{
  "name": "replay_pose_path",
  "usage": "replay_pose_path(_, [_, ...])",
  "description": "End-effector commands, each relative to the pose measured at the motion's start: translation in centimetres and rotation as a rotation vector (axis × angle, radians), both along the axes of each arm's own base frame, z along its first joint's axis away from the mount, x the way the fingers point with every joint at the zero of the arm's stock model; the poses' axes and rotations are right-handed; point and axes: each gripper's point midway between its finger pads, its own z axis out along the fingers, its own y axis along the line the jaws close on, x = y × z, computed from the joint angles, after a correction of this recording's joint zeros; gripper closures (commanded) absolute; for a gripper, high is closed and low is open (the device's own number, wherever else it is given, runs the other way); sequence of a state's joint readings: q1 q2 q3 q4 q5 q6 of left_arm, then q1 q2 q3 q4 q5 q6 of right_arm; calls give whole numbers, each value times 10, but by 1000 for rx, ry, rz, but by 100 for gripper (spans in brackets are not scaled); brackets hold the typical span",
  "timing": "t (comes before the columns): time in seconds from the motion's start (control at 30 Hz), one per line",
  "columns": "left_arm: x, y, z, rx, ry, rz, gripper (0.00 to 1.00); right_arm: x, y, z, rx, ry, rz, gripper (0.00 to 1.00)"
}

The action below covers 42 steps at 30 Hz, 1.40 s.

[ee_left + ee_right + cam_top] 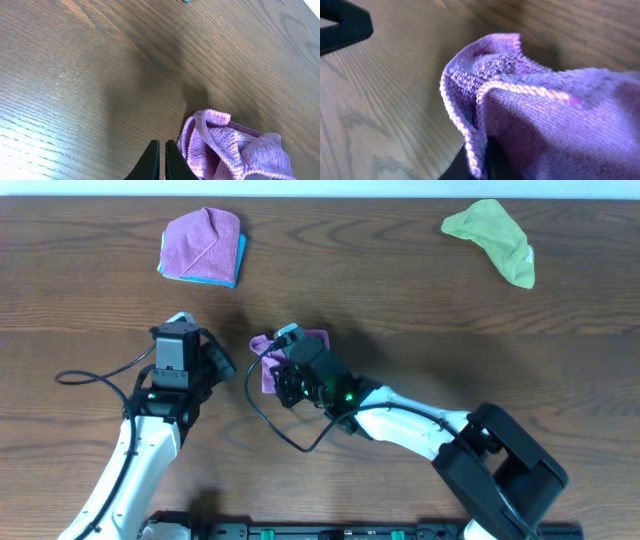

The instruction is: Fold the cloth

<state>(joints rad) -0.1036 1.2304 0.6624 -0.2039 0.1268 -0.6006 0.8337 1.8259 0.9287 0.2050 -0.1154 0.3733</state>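
Note:
The purple cloth (pixel 268 370) lies bunched and partly doubled over near the table's middle, with the right arm over most of it. In the right wrist view its stitched hem (pixel 470 125) runs down between the dark fingers, and my right gripper (pixel 480 162) is opening around the cloth's (pixel 545 115) edge. My left gripper (pixel 222 363) sits just left of the cloth. In its own wrist view the left gripper (pixel 162 146) has its fingers pressed together with nothing between them. The cloth (pixel 230 150) lies right beside their tips.
A folded purple cloth on a blue one (pixel 203 245) sits at the back left. A lime-green cloth (pixel 492 238) lies crumpled at the back right. A black part of the left arm (pixel 345 22) shows at the top left of the right wrist view. A cable (pixel 95 375) loops by the left arm.

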Motion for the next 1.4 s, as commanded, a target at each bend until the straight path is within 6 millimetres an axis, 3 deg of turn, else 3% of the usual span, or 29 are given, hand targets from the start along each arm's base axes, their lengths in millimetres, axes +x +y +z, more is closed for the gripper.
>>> replay_pose_path(0.0, [5,8,9,21,-27,10,93,-8,13,4,6,-13,46,70])
replay_pose_path(0.13, [7,13,12,29,-31,16,93,-17,20,5,21,3,84,60])
replay_pose_path(0.43, [9,18,16,38,-42,30,93,-30,36,19,112,26,181,52])
replay_pose_path(0.57, [8,21,18,49,-45,39,92,-25,36,31,131,4,173,51])
replay_pose_path(0.8, [7,27,19,50,-38,54,91,23,-8,74,107,-121,-38,48])
replay_pose_path(0.97, [7,24,22,27,-44,55,90,43,-40,98,95,-167,-145,46])
replay_pose_path(1.13, [6,12,22,-31,-40,16,85,47,-57,93,75,-122,-189,43])
replay_pose_path(1.37, [2,-7,25,-136,-29,-39,81,33,-64,71,53,20,-225,41])
